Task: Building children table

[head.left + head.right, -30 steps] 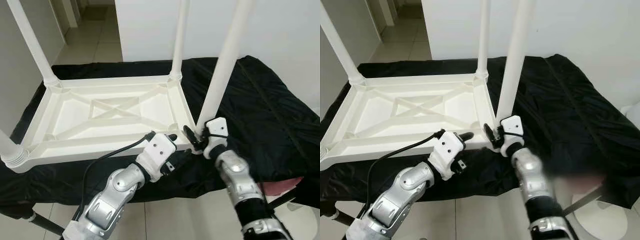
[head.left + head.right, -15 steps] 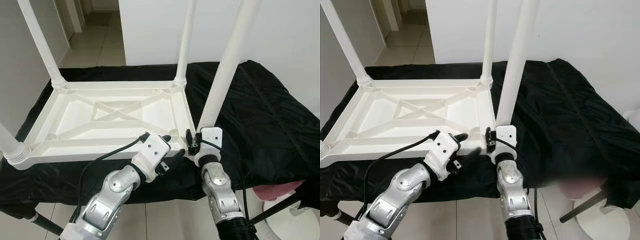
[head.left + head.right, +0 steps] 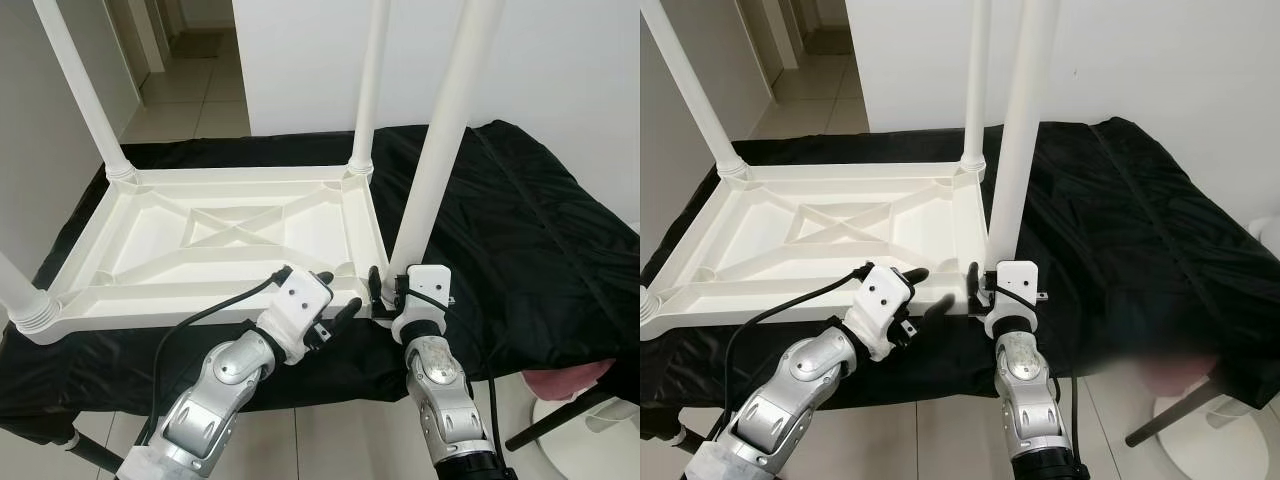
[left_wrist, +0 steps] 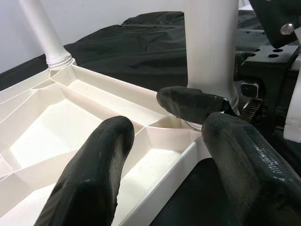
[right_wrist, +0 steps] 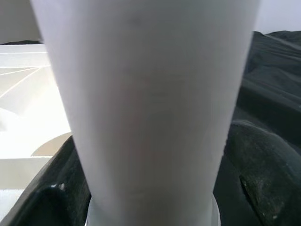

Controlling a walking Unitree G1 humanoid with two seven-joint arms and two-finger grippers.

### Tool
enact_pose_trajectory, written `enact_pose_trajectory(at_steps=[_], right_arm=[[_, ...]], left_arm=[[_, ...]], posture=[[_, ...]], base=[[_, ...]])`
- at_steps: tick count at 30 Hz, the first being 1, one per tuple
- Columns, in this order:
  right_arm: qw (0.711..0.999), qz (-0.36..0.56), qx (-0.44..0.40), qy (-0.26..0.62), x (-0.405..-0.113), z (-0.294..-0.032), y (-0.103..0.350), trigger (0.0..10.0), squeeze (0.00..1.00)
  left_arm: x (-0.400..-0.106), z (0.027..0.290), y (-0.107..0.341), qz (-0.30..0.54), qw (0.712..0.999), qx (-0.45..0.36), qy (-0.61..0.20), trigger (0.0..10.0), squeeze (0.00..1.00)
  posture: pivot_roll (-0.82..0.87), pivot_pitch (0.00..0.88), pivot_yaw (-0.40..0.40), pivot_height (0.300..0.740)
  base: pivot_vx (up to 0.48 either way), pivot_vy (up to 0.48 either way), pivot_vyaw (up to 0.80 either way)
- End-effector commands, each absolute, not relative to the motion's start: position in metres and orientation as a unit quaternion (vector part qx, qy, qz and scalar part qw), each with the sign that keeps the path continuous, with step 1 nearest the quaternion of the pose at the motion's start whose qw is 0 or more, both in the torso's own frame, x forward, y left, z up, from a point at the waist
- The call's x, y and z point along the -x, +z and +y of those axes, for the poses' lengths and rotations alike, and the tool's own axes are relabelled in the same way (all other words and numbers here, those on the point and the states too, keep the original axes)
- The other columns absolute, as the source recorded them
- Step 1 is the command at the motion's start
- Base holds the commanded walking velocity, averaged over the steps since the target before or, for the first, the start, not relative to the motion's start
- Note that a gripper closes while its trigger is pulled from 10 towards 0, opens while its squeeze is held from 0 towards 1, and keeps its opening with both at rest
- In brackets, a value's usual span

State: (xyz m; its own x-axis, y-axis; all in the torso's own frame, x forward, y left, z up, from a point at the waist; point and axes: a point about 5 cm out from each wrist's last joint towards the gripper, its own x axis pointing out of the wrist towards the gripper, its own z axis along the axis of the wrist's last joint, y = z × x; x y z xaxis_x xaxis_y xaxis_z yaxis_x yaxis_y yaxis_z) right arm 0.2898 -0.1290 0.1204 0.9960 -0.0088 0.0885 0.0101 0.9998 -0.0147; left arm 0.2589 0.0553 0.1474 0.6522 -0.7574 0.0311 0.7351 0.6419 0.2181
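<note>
A white plastic children's table (image 3: 230, 225) lies upside down on a black cloth (image 3: 520, 230), its legs pointing up. My right gripper (image 3: 390, 289) is shut on the base of the near right leg (image 3: 440, 130), where the leg meets the table's corner socket. In the right wrist view that leg (image 5: 146, 103) stands between the two black fingers (image 5: 263, 165). My left gripper (image 3: 335, 294) is open just left of that corner, and its fingers (image 4: 94, 169) straddle the table's near rim (image 4: 164, 188) without holding it.
Two other legs stand at the far corners (image 3: 365, 90) (image 3: 85, 90) and one at the near left corner (image 3: 20, 295). The cloth drops off at the near edge to tiled floor. A pink object (image 3: 570, 378) and a white base (image 3: 600, 440) lie at the lower right.
The near right leg leans about as it did before, with my right gripper still on its base. The right arm has swung in under it. The left gripper stayed open by the corner.
</note>
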Motion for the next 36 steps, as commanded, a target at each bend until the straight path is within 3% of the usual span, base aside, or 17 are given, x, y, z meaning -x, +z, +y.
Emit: enact_pose_trajectory(at_steps=[1,2,3,13,21,22,23,25,36], right_arm=[[0.999,-0.053,-0.005,-0.005,-0.290,-0.139,0.122,10.0,0.95],[0.999,-0.053,-0.005,-0.005,-0.290,-0.139,0.122,10.0,0.95],[0.998,-0.057,-0.002,0.014,-0.292,-0.141,0.123,10.0,0.00],[0.984,-0.087,0.021,0.152,-0.298,-0.149,0.136,10.0,0.00],[0.955,-0.085,0.062,0.276,-0.304,-0.149,0.145,10.0,0.00],[0.949,-0.080,0.069,0.297,-0.306,-0.150,0.144,5.5,0.00],[0.949,-0.080,0.069,0.297,-0.306,-0.150,0.144,5.5,0.00],[0.942,-0.068,0.086,0.316,-0.311,-0.155,0.141,0.0,0.00],[0.940,-0.043,0.083,0.328,-0.308,-0.166,0.132,0.0,0.00]], left_arm=[[-0.261,0.058,0.144,-0.054,0.903,-0.105,-0.413,10.0,0.00],[-0.261,0.058,0.144,-0.054,0.903,-0.105,-0.413,10.0,0.00],[-0.262,0.058,0.144,-0.055,0.903,-0.106,-0.413,10.0,0.00],[-0.259,0.056,0.143,-0.056,0.895,-0.121,-0.427,10.0,0.00],[-0.251,0.055,0.138,-0.047,0.888,-0.120,-0.441,10.0,0.00],[-0.252,0.055,0.139,-0.051,0.888,-0.123,-0.441,10.0,0.00],[-0.252,0.055,0.139,-0.051,0.888,-0.123,-0.441,10.0,0.00],[-0.254,0.057,0.138,-0.052,0.890,-0.122,-0.436,10.0,0.00],[-0.259,0.059,0.144,-0.058,0.894,-0.122,-0.428,10.0,0.00]], posture=[[-0.06,0.000,0.063,0.740],[-0.06,0.000,0.063,0.740],[-0.06,0.000,0.063,0.740],[-0.04,0.000,0.052,0.740],[-0.04,0.000,0.052,0.740],[-0.03,0.000,0.044,0.740],[-0.03,0.000,0.044,0.740],[-0.03,0.000,0.046,0.740],[-0.02,0.000,0.050,0.740]], base=[[0.000,0.000,0.00],[0.000,0.000,0.00],[0.000,0.000,0.00],[0.000,0.000,0.00],[0.000,0.000,0.00],[0.000,0.000,0.00],[0.000,0.000,0.00],[0.000,0.000,0.00],[0.000,0.000,0.00]])
